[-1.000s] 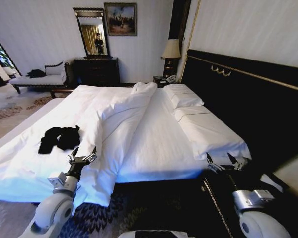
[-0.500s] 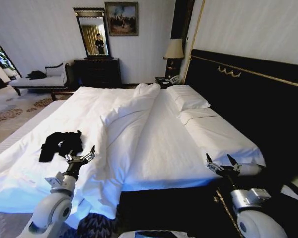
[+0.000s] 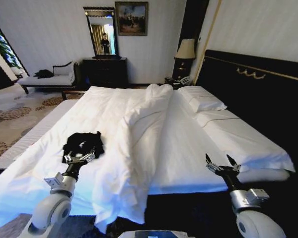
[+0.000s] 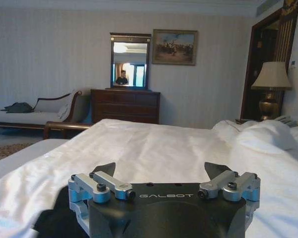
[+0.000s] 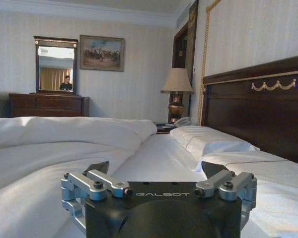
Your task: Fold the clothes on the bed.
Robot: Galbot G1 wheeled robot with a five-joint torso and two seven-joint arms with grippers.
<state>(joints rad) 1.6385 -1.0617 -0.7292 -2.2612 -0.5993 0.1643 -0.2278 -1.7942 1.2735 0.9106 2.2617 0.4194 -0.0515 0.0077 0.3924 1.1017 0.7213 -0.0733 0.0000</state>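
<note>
The clothes are a crumpled black heap on the near left part of the bed, which has a white duvet. My left gripper hovers open just at the heap's near edge, well above the duvet. In the left wrist view the same gripper is open and empty, with black fabric beside and below one finger. My right gripper is open over the bed's near right edge, far from the clothes. The right wrist view shows that gripper empty above the duvet.
A thick ridge of bunched duvet runs down the bed's middle. Pillows lie against the dark headboard on the right. Beyond the bed stand a dresser with a mirror, a chaise longue and a lamp. Patterned carpet lies on the left.
The whole view has shifted, so the camera moved: the bed and clothes now sit farther right and nearer. The clothes lie just ahead of my left gripper. Both grippers stay open.
</note>
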